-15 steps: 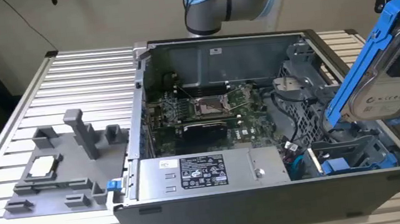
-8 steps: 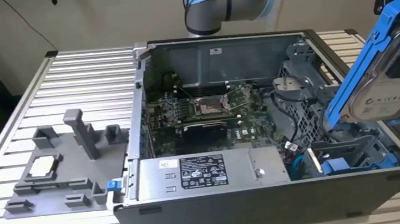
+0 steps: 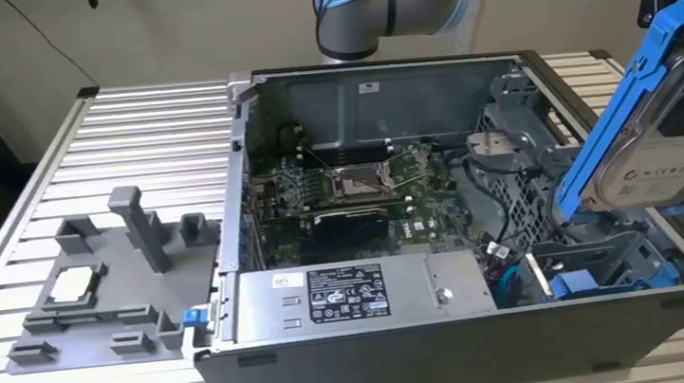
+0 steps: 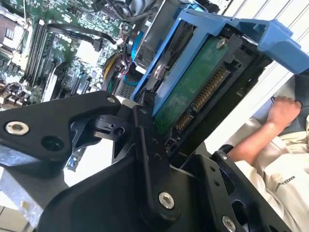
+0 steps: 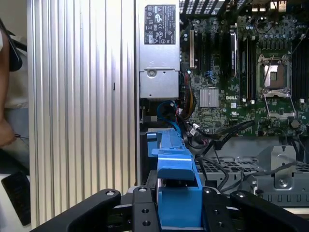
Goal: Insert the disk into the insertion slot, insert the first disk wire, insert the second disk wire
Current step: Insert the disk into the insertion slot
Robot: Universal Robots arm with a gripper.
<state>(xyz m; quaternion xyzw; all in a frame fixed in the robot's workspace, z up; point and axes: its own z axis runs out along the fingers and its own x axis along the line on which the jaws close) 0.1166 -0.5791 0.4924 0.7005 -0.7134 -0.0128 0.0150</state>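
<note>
The disk (image 3: 681, 151), a silver drive with a white label in a bright blue carrier frame (image 3: 619, 105), hangs tilted above the right end of the open computer case. My gripper (image 5: 176, 212) is shut on the carrier's end, with a black finger (image 5: 140, 205) on each side of the blue plastic. In the second wrist view the disk's green circuit board (image 4: 193, 92) and connector face the camera. The insertion slot (image 3: 598, 265) lies just below the disk in the case's near right corner, with blue plastic inside it. Loose wires (image 3: 501, 256) lie beside the slot.
The case (image 3: 461, 351) holds a motherboard (image 3: 342, 187) and a silver power supply (image 3: 346, 296) along its near wall. A grey fixture (image 3: 109, 273) stands on the slatted table at the exterior view's left. A person's hand (image 4: 285, 111) rests beyond the table.
</note>
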